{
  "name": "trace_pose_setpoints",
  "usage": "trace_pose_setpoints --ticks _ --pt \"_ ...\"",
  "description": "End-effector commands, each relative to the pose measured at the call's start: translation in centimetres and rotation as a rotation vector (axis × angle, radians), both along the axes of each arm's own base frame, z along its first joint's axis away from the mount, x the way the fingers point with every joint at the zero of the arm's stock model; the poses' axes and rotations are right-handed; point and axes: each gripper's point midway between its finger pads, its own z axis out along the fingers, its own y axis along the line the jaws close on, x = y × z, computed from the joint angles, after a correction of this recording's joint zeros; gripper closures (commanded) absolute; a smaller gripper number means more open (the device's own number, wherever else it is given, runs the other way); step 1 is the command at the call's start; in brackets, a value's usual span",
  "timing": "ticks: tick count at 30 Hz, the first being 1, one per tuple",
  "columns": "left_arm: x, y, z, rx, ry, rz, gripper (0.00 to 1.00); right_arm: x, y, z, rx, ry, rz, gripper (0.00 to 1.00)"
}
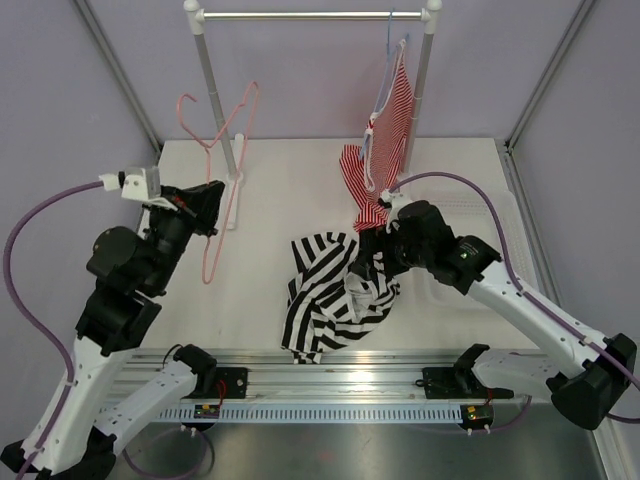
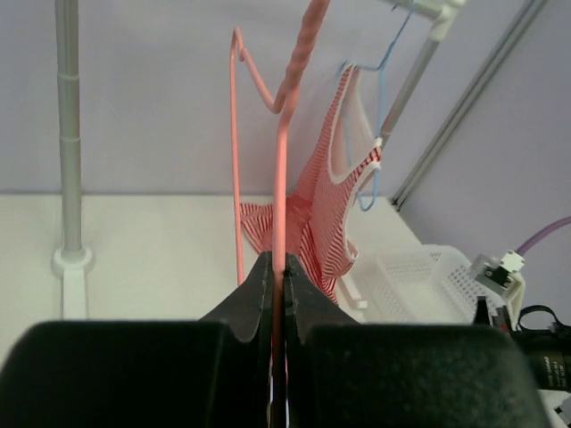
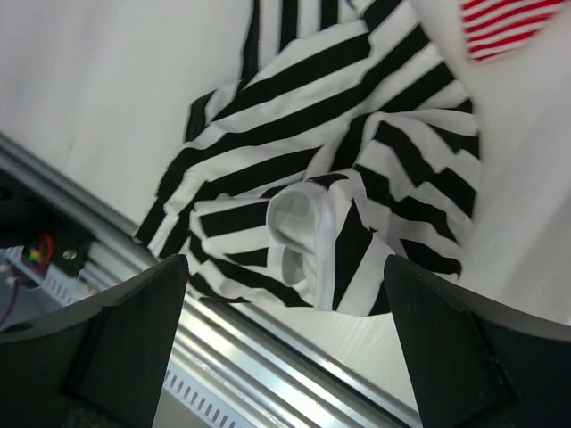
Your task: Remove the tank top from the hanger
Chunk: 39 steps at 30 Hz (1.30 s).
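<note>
Though loose, top [image 3: 357, 116] under end effector [image 3: 282, 264]

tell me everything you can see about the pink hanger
The hanger is thin pink wire with a twisted neck and a hook on top. It is bare: the black and white tank top lies crumpled on the table, apart from it. The left hand is shut on one of its wires and holds it tilted over the table's left side. Whether its low end touches the table cannot be told.
</note>
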Motion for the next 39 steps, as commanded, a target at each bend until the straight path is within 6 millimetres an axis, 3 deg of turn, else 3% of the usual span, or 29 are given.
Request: trace_pose_setpoints --ticks 1,2,4,5,7,8,9,11,12,13,14,15,16,22,23,26,39 --pt "1.3 0.2 -0.6 0.032 0.162 0.052 1.00 2.6 -3.6 3.1 -0.062 -0.144 -0.217 0.00" --pt "2.6 -0.4 -1.2 0.053 0.206 0.063 1.00 2.6 -4.3 3.7 -0.069 -0.166 -0.239 0.01" --pt "3.4 -1.0 -0.8 0.061 0.210 0.057 1.00 2.1 -5.3 5.2 -0.048 -0.212 -0.260 0.01" --pt "3.8 -0.9 0.6 0.049 0.172 0.067 1.00 1.8 -5.3 5.5 -0.033 -0.218 -0.249 0.00" --pt "5.8 -1.2 0.5 0.067 0.196 0.111 1.00 1.0 -5.1 6.0 0.002 -0.228 -0.222 0.01" --pt "6.1 -1.1 2.7 0.062 0.163 0.118 1.00 0.6 -4.8 6.2 0.023 -0.222 -0.200 0.01" --pt "8.1 -2.3 2.1 0.098 0.193 0.114 1.00 0.3 -4.7 6.1 0.030 -0.220 -0.182 0.01" --pt "10.0 -2.9 2.7 0.118 0.184 0.121 1.00 -0.4 -4.7 6.4 0.048 -0.224 -0.162 0.00" --pt "10.5 -3.0 4.8 0.100 0.149 0.114 1.00 -0.6 -4.8 6.6 0.049 -0.227 -0.158 0.00" --pt "12.8 -3.9 3.5 0.125 0.191 0.105 1.00 -0.8 -5.1 6.8 0.052 -0.233 -0.156 0.01" --pt "13.9 -3.5 3.9 0.117 0.196 0.108 1.00 -0.9 -5.3 6.9 0.051 -0.239 -0.161 0.00" --pt "14.4 -3.2 5.7 0.094 0.169 0.110 1.00 -1.0 -5.5 6.8 0.048 -0.242 -0.162 0.01" --pt "16.5 -3.7 4.4 0.101 0.208 0.106 1.00 -1.3 -5.7 7.0 0.053 -0.248 -0.162 0.00" --pt "20.6 -3.3 5.9 0.112 0.158 0.105 1.00 -2.0 -6.0 6.1 0.053 -0.248 -0.145 0.01" --pt "22.2 -3.6 4.8 0.125 0.177 0.090 1.00 -2.1 -6.0 5.9 0.052 -0.244 -0.141 0.00" --pt "24.2 -3.9 4.3 0.152 0.168 0.076 1.00 -2.3 -5.8 5.4 0.061 -0.234 -0.131 0.01" --pt "26.9 -3.7 5.7 0.156 0.095 0.112 1.00 -2.3 -5.0 4.9 0.086 -0.225 -0.112 0.00"
